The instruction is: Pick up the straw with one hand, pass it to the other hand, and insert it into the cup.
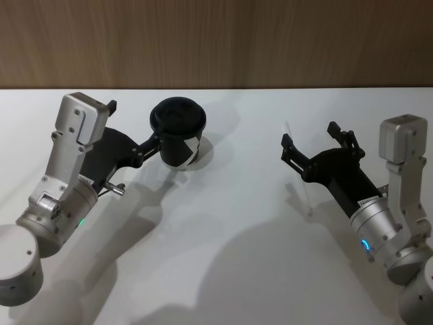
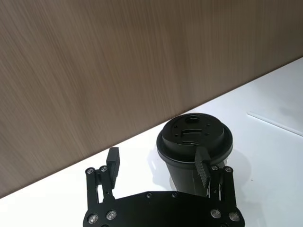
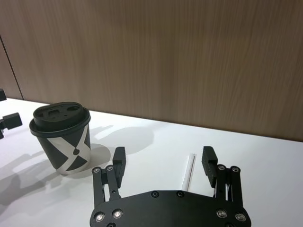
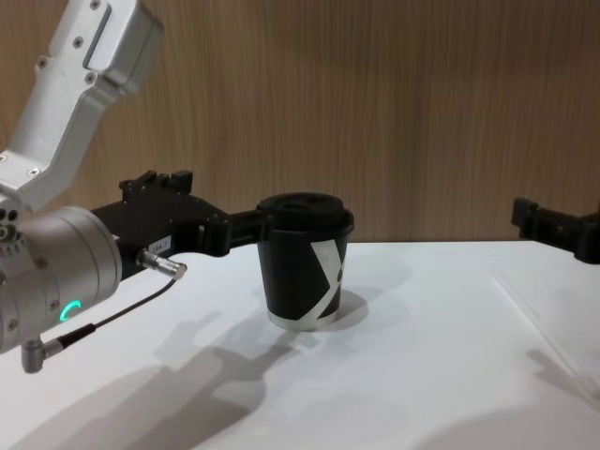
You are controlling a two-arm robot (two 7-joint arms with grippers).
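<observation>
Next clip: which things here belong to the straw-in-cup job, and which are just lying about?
Job: straw, cup, right tool open at the straw, left tool open beside the cup.
Just surroundings: white table, wood wall.

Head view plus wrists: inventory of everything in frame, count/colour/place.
cup: 1, black with a white mark, lid on, upright on the table, left of centre.
straw: 1, white, lying flat on the table, right side.
table: 1, white, under everything.
wall: 1, brown wood, behind the table.
left gripper: 1, black, open, beside the cup, green light on its wrist.
right gripper: 1, black, open, above the straw, blue light on its wrist.
</observation>
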